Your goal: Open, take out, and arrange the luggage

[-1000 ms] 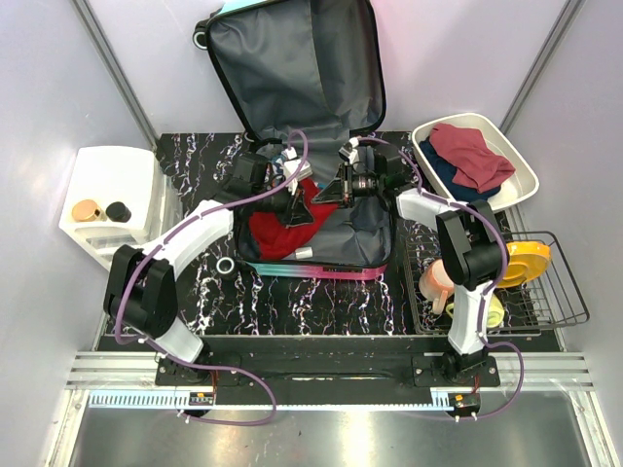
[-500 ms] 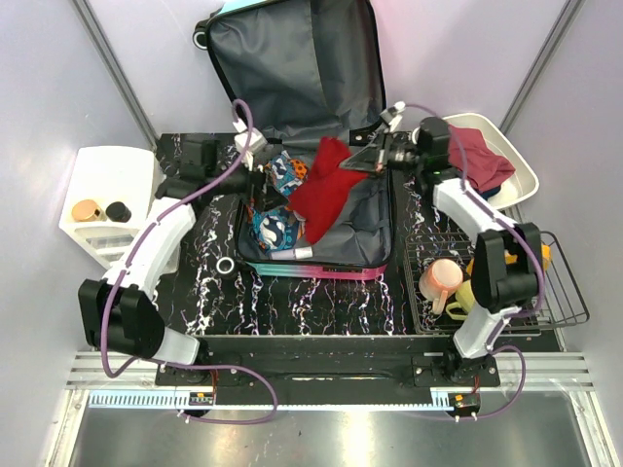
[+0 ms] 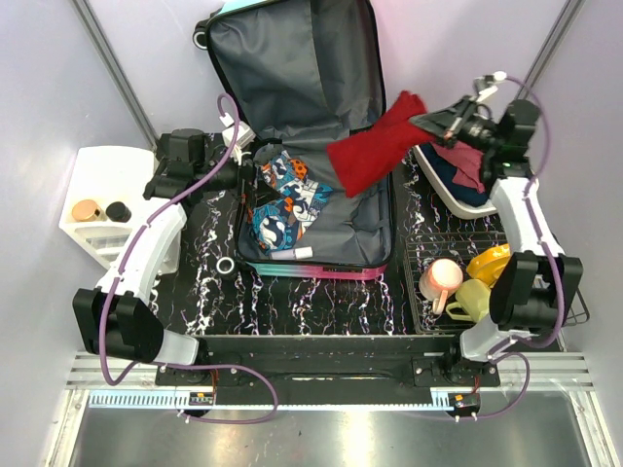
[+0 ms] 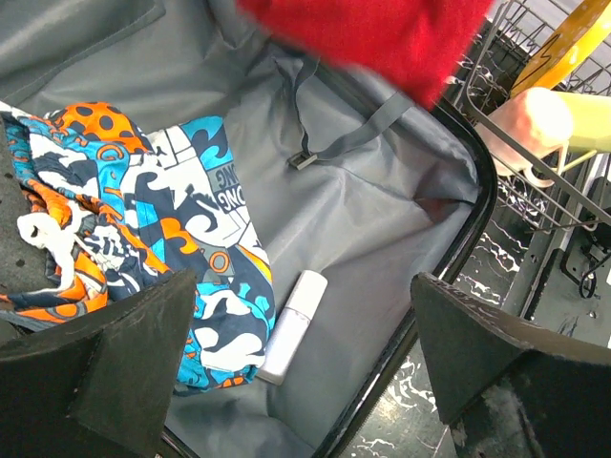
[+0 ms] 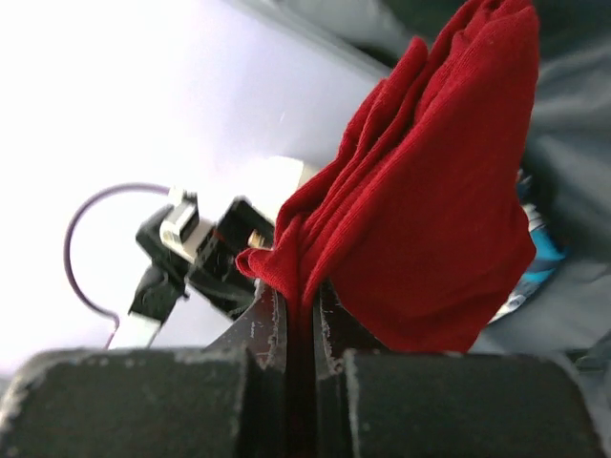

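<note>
The luggage [image 3: 341, 219] lies open mid-table, lid [image 3: 292, 68] raised at 12 o'clock. At its 2 o'clock the right gripper [image 3: 429, 119] pinches a red garment [image 3: 375, 151]; only its wrist view shows the clamped fold. At 9 o'clock the left gripper [image 3: 245, 175] gapes wide; its camera alone shows 1 strap buckle [image 4: 304, 159].

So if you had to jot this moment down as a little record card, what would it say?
suitcase: open on the table, lid propped up at the back
right gripper: shut on the red garment, held up over the suitcase's right edge, beside the white tub
left gripper: open, empty, at the suitcase's left side
inside suitcase: patterned cloth, small white bottle
white tub: holds maroon and navy clothes
wire rack: pink cup, yellow cup
</note>
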Action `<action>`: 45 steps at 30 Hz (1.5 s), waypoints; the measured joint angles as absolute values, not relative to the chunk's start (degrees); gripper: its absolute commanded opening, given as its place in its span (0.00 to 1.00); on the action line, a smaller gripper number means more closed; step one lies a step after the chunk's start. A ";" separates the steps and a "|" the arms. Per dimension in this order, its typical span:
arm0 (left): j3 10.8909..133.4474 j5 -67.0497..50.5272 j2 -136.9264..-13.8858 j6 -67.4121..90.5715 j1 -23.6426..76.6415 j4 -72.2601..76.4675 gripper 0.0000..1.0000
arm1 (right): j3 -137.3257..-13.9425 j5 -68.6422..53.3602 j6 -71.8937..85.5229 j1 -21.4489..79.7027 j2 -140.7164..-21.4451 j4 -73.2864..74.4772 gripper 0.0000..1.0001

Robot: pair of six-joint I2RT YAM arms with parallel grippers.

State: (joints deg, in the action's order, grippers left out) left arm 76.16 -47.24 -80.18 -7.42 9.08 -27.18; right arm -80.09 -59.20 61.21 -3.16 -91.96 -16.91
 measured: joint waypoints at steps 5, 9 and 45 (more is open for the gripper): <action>76.16 -47.16 -80.18 -7.35 8.54 -27.57 0.99 | -81.12 -56.47 61.32 -13.98 -88.77 -15.88 0.00; 76.16 -47.00 -80.18 -7.01 8.16 -27.64 0.99 | -81.14 -52.62 59.64 -22.17 -85.27 -13.82 0.00; 75.35 -41.12 -78.72 -11.16 2.24 -34.11 0.99 | -98.13 -23.29 27.14 -19.09 -116.31 -4.23 0.00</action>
State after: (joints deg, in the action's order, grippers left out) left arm 75.35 -41.12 -78.72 -11.16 2.24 -34.11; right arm -98.13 -23.29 27.14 -19.09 -116.31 -4.23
